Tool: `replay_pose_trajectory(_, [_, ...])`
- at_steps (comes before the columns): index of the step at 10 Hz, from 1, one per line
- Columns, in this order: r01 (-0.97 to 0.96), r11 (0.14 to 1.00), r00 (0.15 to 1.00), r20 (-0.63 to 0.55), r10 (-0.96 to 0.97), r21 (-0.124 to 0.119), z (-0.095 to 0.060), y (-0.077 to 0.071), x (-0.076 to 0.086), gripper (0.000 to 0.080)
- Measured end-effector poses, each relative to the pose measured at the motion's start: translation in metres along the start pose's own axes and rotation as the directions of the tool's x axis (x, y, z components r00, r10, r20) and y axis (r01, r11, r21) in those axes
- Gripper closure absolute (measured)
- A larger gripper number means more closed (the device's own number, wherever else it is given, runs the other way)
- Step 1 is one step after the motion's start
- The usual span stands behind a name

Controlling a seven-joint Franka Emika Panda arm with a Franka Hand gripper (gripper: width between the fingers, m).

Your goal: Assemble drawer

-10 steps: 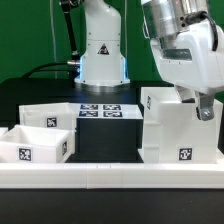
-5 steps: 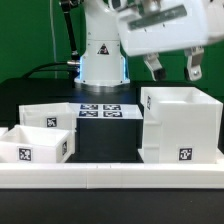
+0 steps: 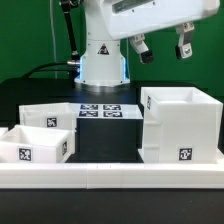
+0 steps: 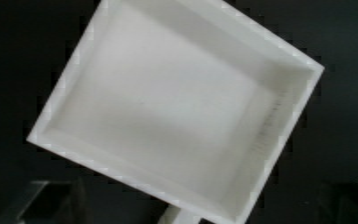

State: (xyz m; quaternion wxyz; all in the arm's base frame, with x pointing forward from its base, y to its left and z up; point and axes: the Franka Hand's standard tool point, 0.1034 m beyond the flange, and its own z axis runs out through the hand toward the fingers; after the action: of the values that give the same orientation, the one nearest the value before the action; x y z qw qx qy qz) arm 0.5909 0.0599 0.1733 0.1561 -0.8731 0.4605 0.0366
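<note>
Claw (image 3: pixel 163 47) has gone up high since a second ago, when it was down at the big box (image 3: pixel 180 125). Now its two fingers are apart and we see nothing in them. The big box stands on the desk (image 3: pixel 110 140), on the exterior view's right. We think a small tray (image 3: pixel 35 145) comes next.

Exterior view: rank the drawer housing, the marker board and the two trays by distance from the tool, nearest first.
1. Housing: beneath the open tool, on the exterior view's right.
2. Marker board: middle of the table.
3. Back tray and front tray: on the exterior view's left, too close to call between them.
</note>
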Motion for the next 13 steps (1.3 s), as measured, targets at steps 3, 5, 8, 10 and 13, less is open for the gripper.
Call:
replay_pose_trajectory(3, [0.257, 0.961, 0.966, 0.04, -0.254, -0.108, -0.001, 0.033, 0.025, 0.0151])
replay_pose_trajectory(5, [0.336, 0.931, 0.942, 0.036, -0.335, -0.142, 0.003, 0.055, 0.051, 0.0151])
replay_pose_trajectory(8, [0.422, 0.888, 0.902, -0.013, -0.432, -0.183, 0.028, 0.082, 0.093, 0.0151])
replay_pose_trajectory(10, [0.435, 0.88, 0.896, -0.001, -0.444, -0.193, 0.034, 0.087, 0.098, 0.0151])
replay_pose_trajectory(13, [0.474, 0.858, 0.876, 0.011, -0.482, -0.2, 0.036, 0.091, 0.1, 0.0151])
